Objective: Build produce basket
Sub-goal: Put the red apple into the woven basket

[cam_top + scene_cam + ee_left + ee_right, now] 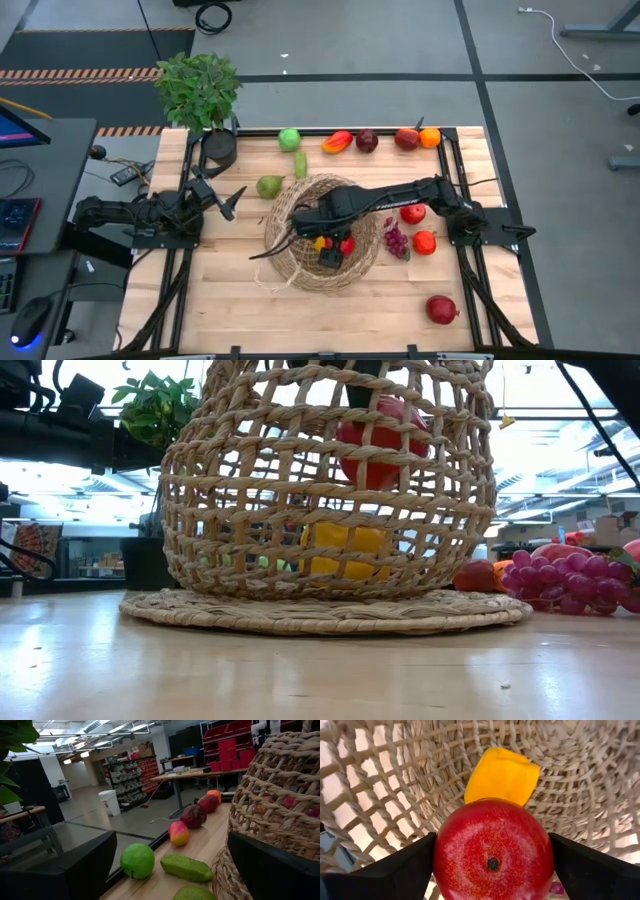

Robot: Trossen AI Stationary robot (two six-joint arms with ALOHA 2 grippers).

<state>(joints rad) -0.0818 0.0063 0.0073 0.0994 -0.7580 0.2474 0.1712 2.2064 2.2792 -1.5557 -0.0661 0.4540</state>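
The right gripper (333,246) reaches from the right side of the table into the round wicker basket (290,205), which sits mid-table. Its two dark fingers are spread wide and clamped on either side of a red apple (493,856). In the right wrist view the apple fills the space between the fingers, its blossom end facing the camera. Directly beyond the apple, lower in the basket, lies a yellow-orange piece of produce (502,775). The low view shows the apple hanging above that yellow piece with open space between them, so it appears not yet set down. The coming move likely turns on this: the apple sits straight over the yellow piece, so a release may land it there and let it roll against the woven wall.

The left gripper (222,199) waits at the left of the table, fingers apart and holding nothing, pointing toward the basket. A green pear (269,186) lies between it and the basket, nearer the basket.

Along the far edge lie a green apple (289,139), a green vegetable (301,165), a red-and-yellow mango (337,142) and a dark red fruit (367,141). Purple grapes (396,241) lie just right of the basket. A potted plant (200,88) stands at the far left corner.
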